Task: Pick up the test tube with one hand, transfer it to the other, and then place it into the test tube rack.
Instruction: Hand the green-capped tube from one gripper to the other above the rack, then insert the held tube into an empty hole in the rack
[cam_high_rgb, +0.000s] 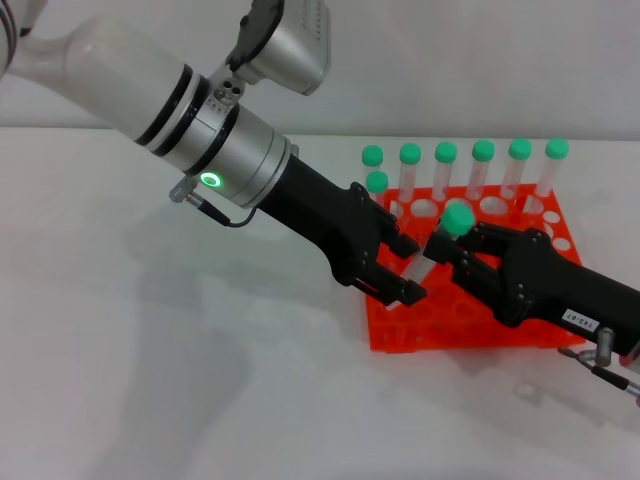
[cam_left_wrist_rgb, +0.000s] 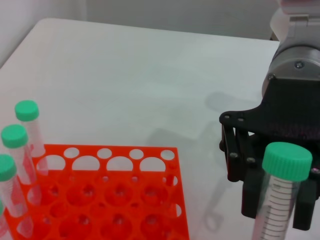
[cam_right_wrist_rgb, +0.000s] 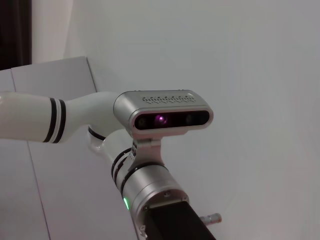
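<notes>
While seven tubes stand racked, the right gripper clasps the eighth.

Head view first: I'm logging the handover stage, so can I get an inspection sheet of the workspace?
Surface: white table, bare where visible.
Job's things: test tube tilted in the air between both tools, above the orange rack; seven capped tubes stand upright in the rack's far side.
Clutter: nothing seen.
Grippers: left tool at the tube's lower end, right tool just below its cap; the right one holds it.
Cables: thin black cable at the left wrist.
Surroundings: plain white wall.
</notes>
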